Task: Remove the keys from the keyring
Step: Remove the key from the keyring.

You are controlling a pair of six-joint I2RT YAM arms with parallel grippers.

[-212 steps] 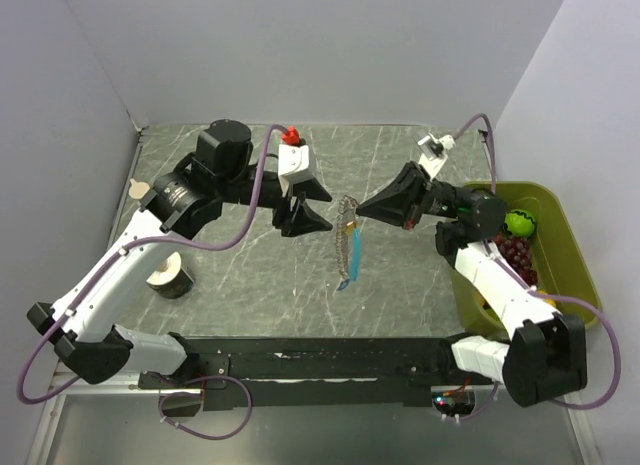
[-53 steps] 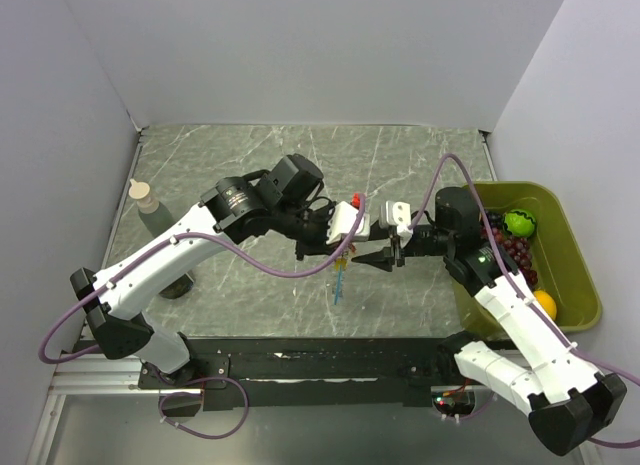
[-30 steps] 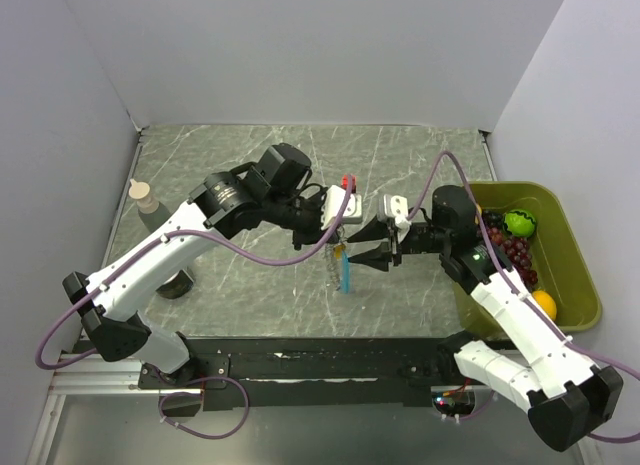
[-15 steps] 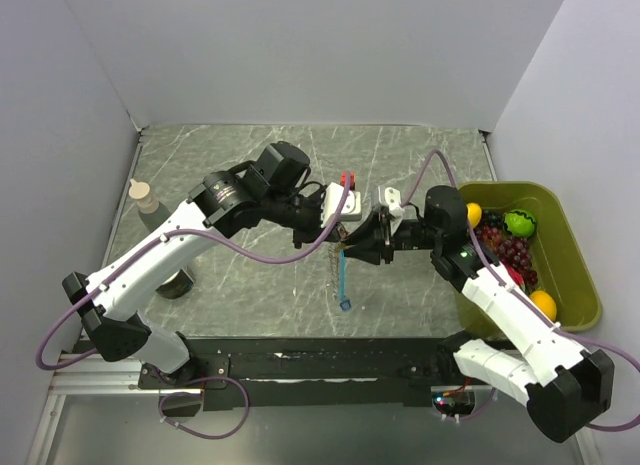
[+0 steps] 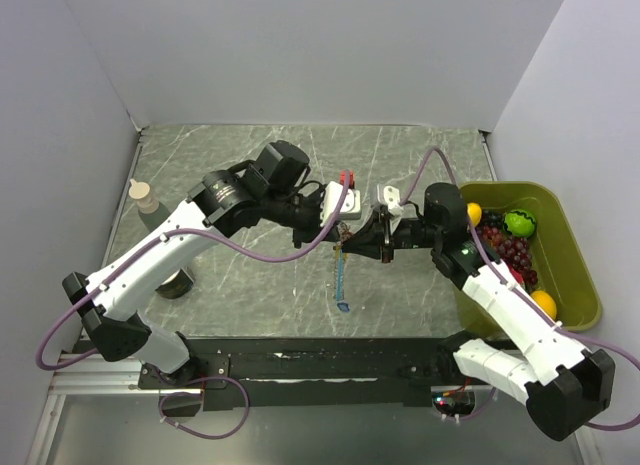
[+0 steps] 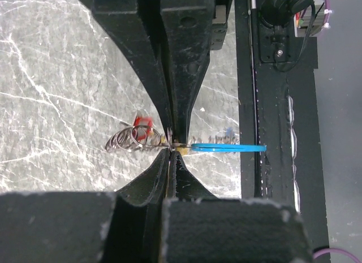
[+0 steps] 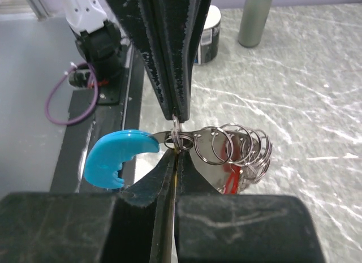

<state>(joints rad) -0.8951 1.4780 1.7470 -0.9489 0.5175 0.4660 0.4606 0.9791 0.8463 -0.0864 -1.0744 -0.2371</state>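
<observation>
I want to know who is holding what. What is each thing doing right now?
left fingers: shut on the keyring.
right fingers: shut on the keyring, meeting the left tips.
keyring: held up in the air.
blue strip: still attached, dangling.
red key: still on the keyring.
bottle: standing upright.

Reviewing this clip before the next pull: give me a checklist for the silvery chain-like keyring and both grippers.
1. Left gripper shut on the silvery chain-like metal keyring: ok.
2. Right gripper shut on the keyring beside it: ok.
3. Curved light-blue key free of the ring: not ok, attached.
4. Small red key in view: ok.
5. Hanging end clear of the grey marbled table: ok.
</observation>
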